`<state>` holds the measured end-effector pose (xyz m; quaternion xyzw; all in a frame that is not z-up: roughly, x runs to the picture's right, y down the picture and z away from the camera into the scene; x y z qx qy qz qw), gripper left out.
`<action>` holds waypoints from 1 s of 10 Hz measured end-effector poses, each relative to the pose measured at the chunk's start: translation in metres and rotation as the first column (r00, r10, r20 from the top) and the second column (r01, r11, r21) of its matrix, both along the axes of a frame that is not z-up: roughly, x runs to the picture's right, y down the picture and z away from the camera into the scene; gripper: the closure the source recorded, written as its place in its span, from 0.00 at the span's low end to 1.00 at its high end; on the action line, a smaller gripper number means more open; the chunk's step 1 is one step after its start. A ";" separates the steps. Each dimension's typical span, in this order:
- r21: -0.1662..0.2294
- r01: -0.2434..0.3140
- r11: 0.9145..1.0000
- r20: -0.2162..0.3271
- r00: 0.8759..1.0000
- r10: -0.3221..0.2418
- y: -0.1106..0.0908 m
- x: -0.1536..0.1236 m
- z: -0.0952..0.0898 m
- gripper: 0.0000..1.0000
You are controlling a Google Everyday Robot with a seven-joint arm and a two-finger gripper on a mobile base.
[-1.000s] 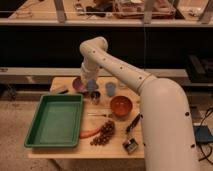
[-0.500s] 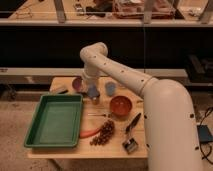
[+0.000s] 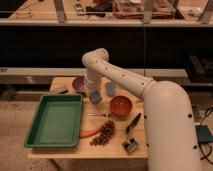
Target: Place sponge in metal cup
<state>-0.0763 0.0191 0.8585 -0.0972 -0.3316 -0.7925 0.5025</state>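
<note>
The gripper [image 3: 94, 96] is hanging over the back part of the wooden table [image 3: 107, 150], pointing straight down from the white arm [image 3: 121, 78] that is reaching in from the right. Its fingers are pressing together on a small pale blue-grey lump at the tip, the sponge [image 3: 94, 100], which is sitting right under the wrist and well above the tabletop. The gripper and sponge are standing between the dark maroon dish [image 3: 78, 84] on one side and the light blue plastic cup [image 3: 110, 89] on the other, near both. The orange bowl [image 3: 120, 105] is lying a little nearer the camera, beside the cup, and the green tray [image 3: 54, 96] is taking up the other side of the table, its back corner reaching close to the gripper. A bunch of grapes [image 3: 103, 134] is resting well apart from the sponge, near the front edge.
</note>
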 end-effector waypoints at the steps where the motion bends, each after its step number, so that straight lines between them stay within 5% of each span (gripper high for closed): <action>1: -0.012 0.001 1.000 -0.013 1.000 -0.001 0.004 0.003 0.005 0.77; 10: -0.018 -0.050 0.999 -0.048 0.998 0.049 -0.015 0.017 0.024 0.77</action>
